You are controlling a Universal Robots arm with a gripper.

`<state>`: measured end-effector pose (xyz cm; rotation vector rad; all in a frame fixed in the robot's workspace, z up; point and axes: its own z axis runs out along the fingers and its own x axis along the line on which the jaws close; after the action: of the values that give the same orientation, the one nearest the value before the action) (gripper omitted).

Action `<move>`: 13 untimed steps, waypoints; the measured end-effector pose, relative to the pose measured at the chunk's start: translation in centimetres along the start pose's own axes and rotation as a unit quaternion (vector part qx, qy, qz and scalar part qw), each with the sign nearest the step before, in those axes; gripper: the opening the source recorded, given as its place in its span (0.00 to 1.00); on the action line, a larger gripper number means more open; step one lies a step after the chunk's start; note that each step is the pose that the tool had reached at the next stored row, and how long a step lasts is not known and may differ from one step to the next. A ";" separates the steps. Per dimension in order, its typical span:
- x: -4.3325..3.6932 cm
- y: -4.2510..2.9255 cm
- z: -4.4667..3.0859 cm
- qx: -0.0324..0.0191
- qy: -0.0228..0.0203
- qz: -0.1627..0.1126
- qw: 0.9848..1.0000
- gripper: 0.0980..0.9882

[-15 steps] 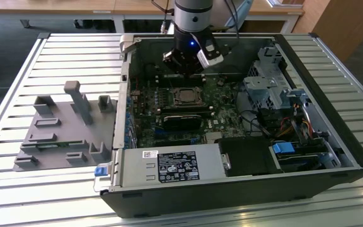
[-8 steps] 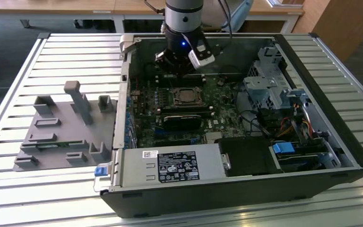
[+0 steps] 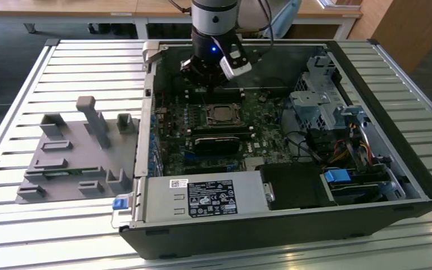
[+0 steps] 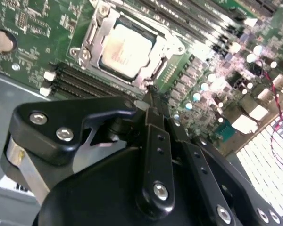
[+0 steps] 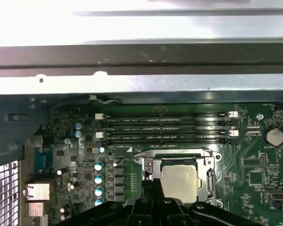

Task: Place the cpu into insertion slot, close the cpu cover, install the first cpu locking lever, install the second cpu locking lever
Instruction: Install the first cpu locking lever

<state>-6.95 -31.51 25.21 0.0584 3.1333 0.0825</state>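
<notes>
The cpu lies flat in the insertion slot on the green board, its dull silver top facing up. The cpu cover is folded down around it as a silver frame. In the first wrist view the cpu and cpu cover sit just beyond my fingertips. A thin wire lever runs along the socket's edge. My gripper is shut with nothing in it, hovering beside the socket's edge. In the exterior view the gripper hangs just behind the socket.
Long black memory slots lie between the socket and the case wall. A power supply and drive cage crowd the open case. A grey fixture stands on the slatted table at the exterior view's left.
</notes>
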 end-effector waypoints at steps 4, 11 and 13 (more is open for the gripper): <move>0.87 -0.03 -0.08 0.000 -0.002 0.000 1.000 0.01; 2.28 -0.08 -0.09 -0.001 -0.002 0.000 1.000 0.01; 2.63 -0.09 -0.09 -0.001 -0.002 0.000 1.000 0.01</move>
<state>-9.58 -31.51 25.28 0.0579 3.1294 0.0863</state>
